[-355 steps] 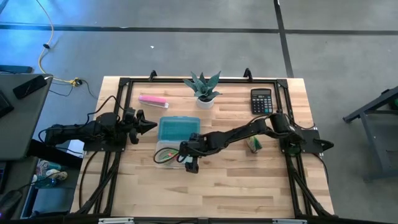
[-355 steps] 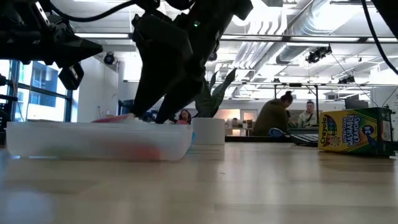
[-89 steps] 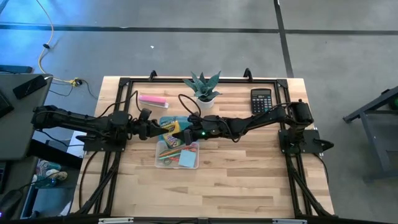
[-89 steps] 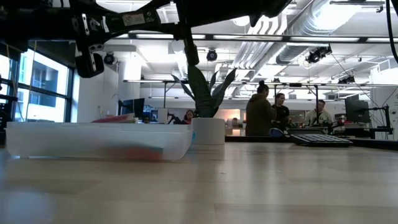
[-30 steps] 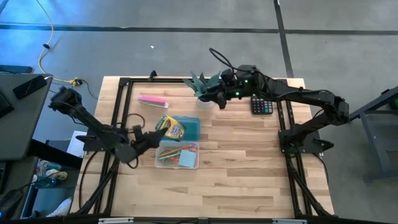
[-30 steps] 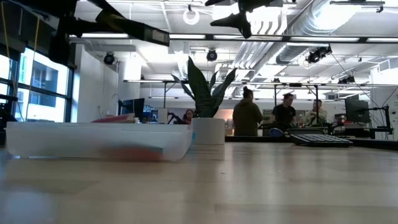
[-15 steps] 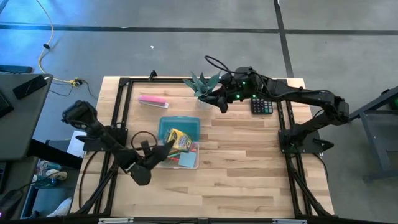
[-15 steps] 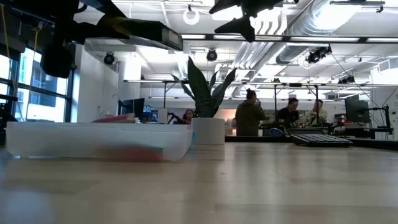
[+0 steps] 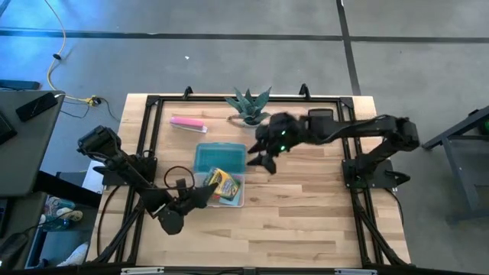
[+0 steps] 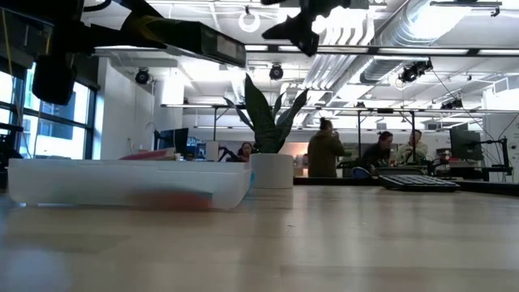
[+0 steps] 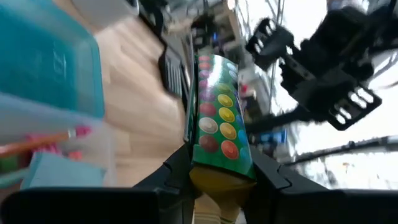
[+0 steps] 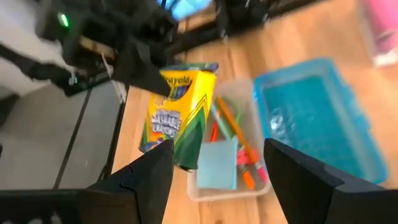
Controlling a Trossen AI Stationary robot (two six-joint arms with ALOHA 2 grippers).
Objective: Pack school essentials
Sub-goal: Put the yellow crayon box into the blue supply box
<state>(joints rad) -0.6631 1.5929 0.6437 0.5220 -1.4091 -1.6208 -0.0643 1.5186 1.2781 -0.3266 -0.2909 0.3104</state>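
Note:
My left gripper (image 9: 202, 193) is shut on the yellow-green crayon box (image 9: 221, 183) and holds it in the air over the clear plastic box (image 9: 235, 200). Pencils (image 12: 233, 134) and a blue sticky-note pad (image 12: 217, 165) lie in that clear box. The box's teal lid (image 9: 219, 156) rests flat on the table just beyond it. My right gripper (image 9: 263, 159) hovers open beside the lid's right edge with nothing between its fingers. The scissors, pen and eraser cannot be made out. My left gripper pinches the crayon box at its yellow end (image 11: 214, 179) between its two fingers (image 11: 177, 165), one on each side. The fingers come about level from the table's left near side and lie along the box. The box juts out past the fingertips, lifted clear above the clear box.
A potted plant (image 9: 248, 107) stands at the far middle and a long pink bar (image 9: 188, 123) lies at the far left. A black frame (image 9: 149, 114) borders the wooden table. People stand in the room behind the table (image 10: 324, 154).
My left gripper has carried the crayon box from above the teal lid toward the near edge and lower, and it now hangs over the clear box. My right gripper has left the plant, come toward the near edge and down beside the lid, and tipped downward.

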